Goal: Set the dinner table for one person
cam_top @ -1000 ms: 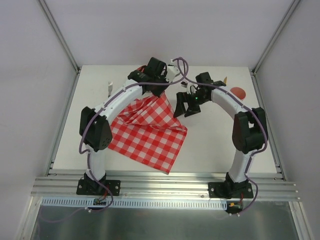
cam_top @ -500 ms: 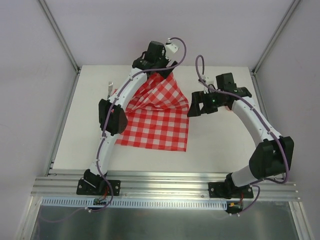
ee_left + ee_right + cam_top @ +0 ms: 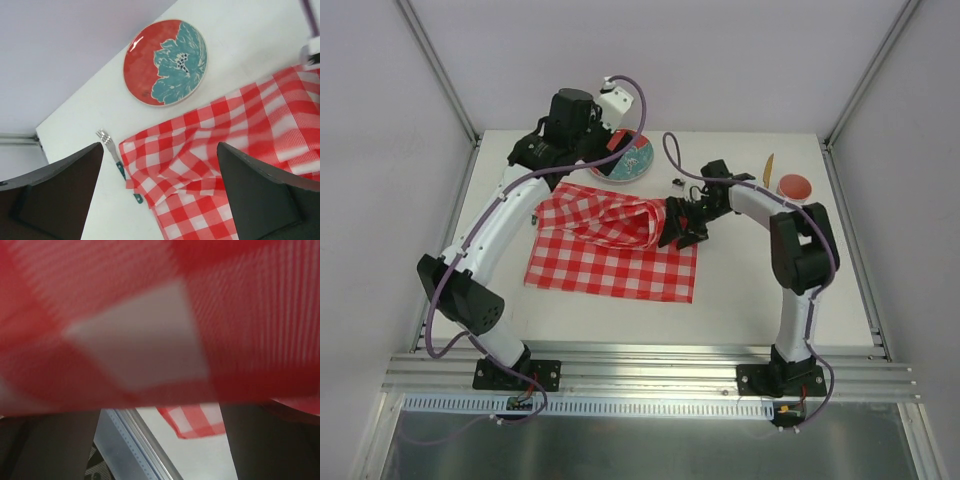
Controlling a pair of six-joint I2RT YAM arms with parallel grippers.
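The red-and-white checked cloth [image 3: 610,260] lies on the white dinner table [image 3: 750,290], its rear part bunched in a fold over the flat front part. My left gripper [image 3: 565,150] hovers open high above the table, nothing between its fingers [image 3: 60,195]. My right gripper [image 3: 678,228] is at the right end of the fold, jaws apart. In the right wrist view the cloth [image 3: 150,325] hangs blurred right in front of the lens, above the open fingers [image 3: 45,450]. A red plate with a teal flower [image 3: 628,158] sits behind the cloth.
A fork with a teal handle [image 3: 111,147] lies by the cloth's left edge, its handle partly under the cloth. A red cup [image 3: 795,185] and a knife [image 3: 769,164] sit at the back right. Grey rails [image 3: 650,365] edge the table, and walls stand close behind.
My left gripper opened, let go of the cloth and swung back to the left. The cloth dropped into a fold, uncovering the plate. My right gripper moved down onto the fold's right end.
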